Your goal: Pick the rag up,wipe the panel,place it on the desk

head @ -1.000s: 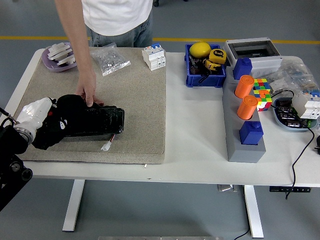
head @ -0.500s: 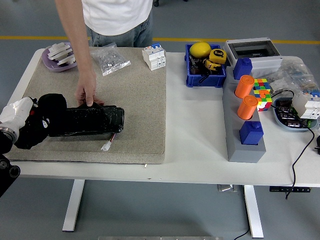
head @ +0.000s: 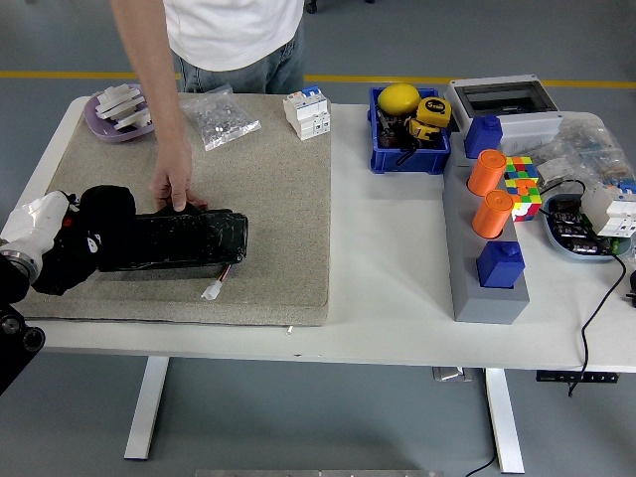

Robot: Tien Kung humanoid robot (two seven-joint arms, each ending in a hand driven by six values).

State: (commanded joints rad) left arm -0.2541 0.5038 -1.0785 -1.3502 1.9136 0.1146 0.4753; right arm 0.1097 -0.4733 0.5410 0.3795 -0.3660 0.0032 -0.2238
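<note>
The rag (head: 84,243), a dark bunched cloth, lay pressed over the left end of the black panel (head: 184,238), which sat on the beige mat (head: 268,199) at the near left of the white worktop (head: 388,268). The left hand (head: 45,238), pale and partly buried in the cloth, held the rag in its fingers. A second earlier it had been further right along the panel; half a second ago it had drawn back to the left end, and since then it had hardly shifted, so a wiping stroke seemed to have just finished or paused there. A person's hand (head: 171,184) rested fingertips on the panel's far edge, apparently steadying it, and had not moved. A small white connector (head: 211,290) lay just near of the panel. The wiping looked well underway; setting the rag down on the worktop was not yet done. The right arm was not in view.
</note>
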